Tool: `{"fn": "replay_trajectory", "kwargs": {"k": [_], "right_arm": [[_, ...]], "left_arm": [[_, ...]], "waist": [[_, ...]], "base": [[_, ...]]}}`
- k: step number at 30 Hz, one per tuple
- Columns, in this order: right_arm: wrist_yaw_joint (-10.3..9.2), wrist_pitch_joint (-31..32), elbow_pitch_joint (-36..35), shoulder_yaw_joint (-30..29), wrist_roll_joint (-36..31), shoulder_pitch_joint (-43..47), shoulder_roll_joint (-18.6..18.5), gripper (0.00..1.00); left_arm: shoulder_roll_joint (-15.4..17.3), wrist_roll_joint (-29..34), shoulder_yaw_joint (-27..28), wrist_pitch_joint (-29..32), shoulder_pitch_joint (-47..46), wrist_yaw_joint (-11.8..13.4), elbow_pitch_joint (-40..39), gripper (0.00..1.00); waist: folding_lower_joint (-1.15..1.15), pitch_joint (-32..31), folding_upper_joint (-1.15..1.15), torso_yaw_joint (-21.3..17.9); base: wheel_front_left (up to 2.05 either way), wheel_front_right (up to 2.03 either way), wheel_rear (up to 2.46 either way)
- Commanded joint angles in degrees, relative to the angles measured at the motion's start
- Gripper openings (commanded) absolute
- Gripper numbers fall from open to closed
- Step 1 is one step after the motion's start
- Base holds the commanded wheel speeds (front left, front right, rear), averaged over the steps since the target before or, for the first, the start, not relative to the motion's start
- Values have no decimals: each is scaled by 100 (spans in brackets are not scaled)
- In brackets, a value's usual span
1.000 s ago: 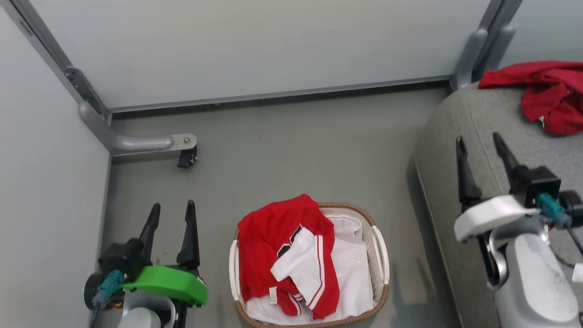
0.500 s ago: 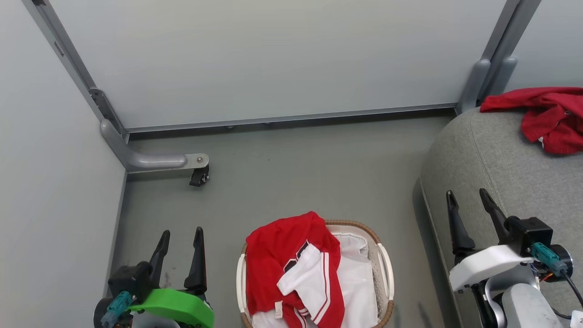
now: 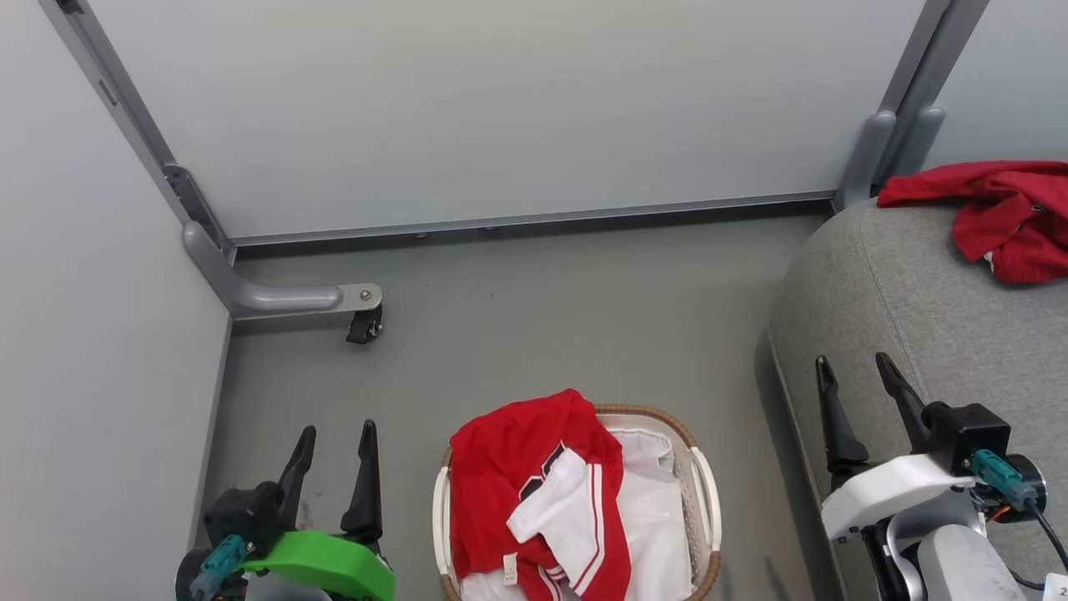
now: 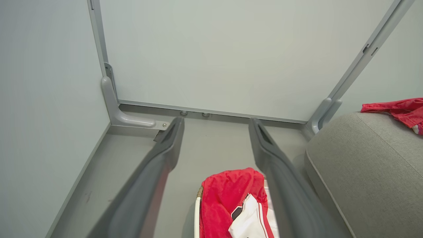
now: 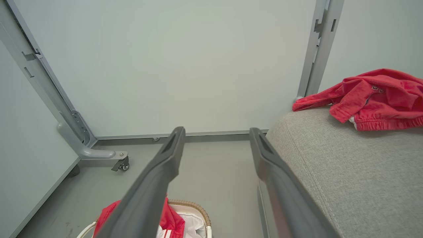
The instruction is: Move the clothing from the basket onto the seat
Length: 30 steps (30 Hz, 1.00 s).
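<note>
Right gripper (image 3: 852,361) drawn back by seat (image 3: 918,284), fingers (image 3: 836,417) spread, jersey (image 3: 517,467) unmoved in basket (image 3: 706,501)

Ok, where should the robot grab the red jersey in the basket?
Probably the red hump of the jersey heaped over the basket's left rim. It stands highest, with folds to pinch. Come straight down from above with the open left gripper, which is nearest.

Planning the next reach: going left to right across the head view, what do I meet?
Left gripper → basket holding the red jersey → right gripper → red garment at the far right.
</note>
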Motion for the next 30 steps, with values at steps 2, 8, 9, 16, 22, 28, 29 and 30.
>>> {"fn": "replay_trajectory", "kwargs": {"k": [2,8,9,16,22,28,29,30], "right_arm": [[-8,-14,-13,8,19,46,-21,100],[-8,-14,-16,38,49,23,-21,100],[-8,-14,-18,44,54,19,-21,100],[-8,-14,-57,69,64,-56,-20,100],[-8,-13,-140,36,17,-195,-20,100],[-8,-13,-270,26,-52,-431,-21,100],[-8,-13,-291,19,-66,-485,-20,100],[-8,-13,-315,23,-77,-525,-20,100]], "left_arm": [[6,-5,11,3,-44,-6,17,100],[6,-4,3,3,-73,-7,32,100],[6,-3,1,3,-78,-7,31,100],[6,30,-78,4,-160,-9,32,100],[5,-11,-367,4,-482,-11,249,100],[6,99,-898,4,-1062,-14,769,100],[6,85,-1010,4,-1188,-14,881,100],[7,84,-1106,4,-1283,-15,988,100]], "waist": [[0,6,0,9],[0,22,0,18],[0,25,0,19],[0,107,0,21],[0,366,0,8],[0,848,0,-89],[0,943,0,-115],[0,1034,0,-140]], "base": [[0,0,0],[0,0,0],[0,0,0],[0,0,0],[0,0,0],[0,0,0],[0,0,0],[0,0,0]]}}
